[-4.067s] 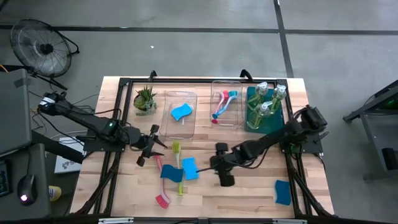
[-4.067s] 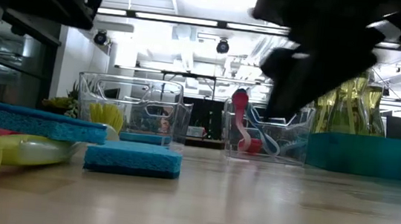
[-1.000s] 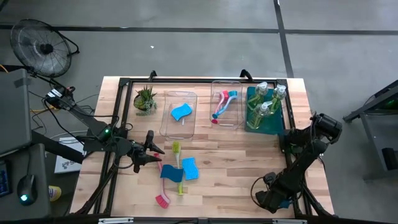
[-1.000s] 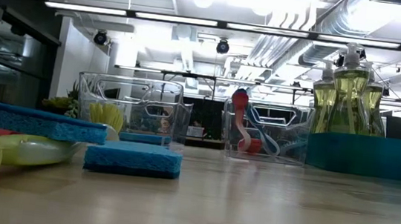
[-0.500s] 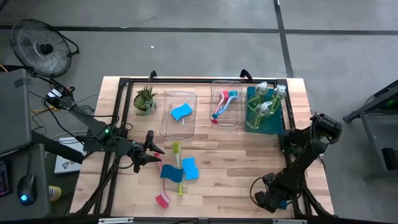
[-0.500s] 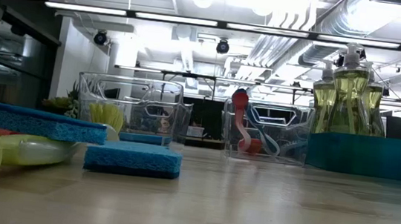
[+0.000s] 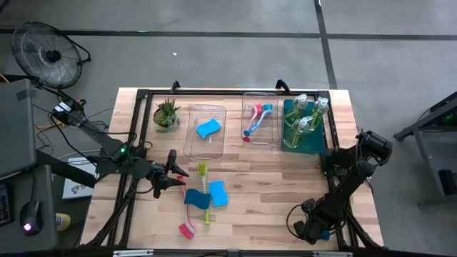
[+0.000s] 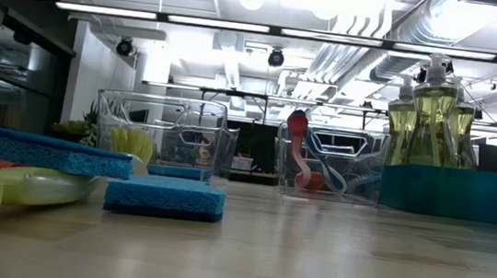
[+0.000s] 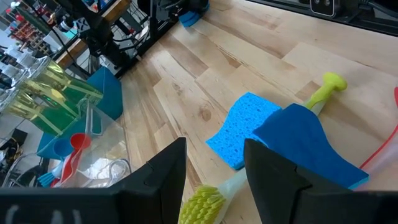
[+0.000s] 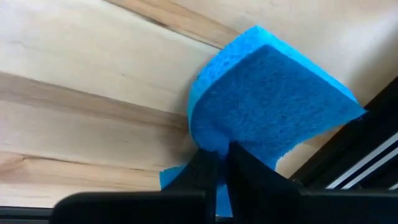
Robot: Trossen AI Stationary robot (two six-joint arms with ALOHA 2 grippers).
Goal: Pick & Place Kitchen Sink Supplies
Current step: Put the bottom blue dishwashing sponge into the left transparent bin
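Observation:
My right gripper (image 7: 312,228) is at the table's near right corner, shut on a blue sponge (image 10: 267,106), which barely shows under it in the high view (image 7: 325,233). My left gripper (image 7: 178,173) is open and empty, just left of the pile at the table's middle. The pile is a yellow-green brush (image 7: 203,187), a red brush (image 7: 187,218) and two blue sponges (image 7: 218,193) (image 7: 196,199). In the left wrist view the fingers (image 9: 214,155) stand above the brush's bristle head (image 9: 202,205), apart from it. My right gripper pinches the sponge between its two fingers at one edge (image 10: 214,140). The fingers come from above, slanting down. The sponge's broad face tilts up past the fingertips, and a strip of it (image 10: 169,179) shows beside them. Whether it is clear of the table I cannot tell.
Along the far side stand a potted plant (image 7: 166,113), a clear bin with a sponge (image 7: 208,128), a clear bin with brushes (image 7: 257,120) and a teal bin with soap bottles (image 7: 303,118). A black frame rail (image 10: 367,149) runs beside the held sponge.

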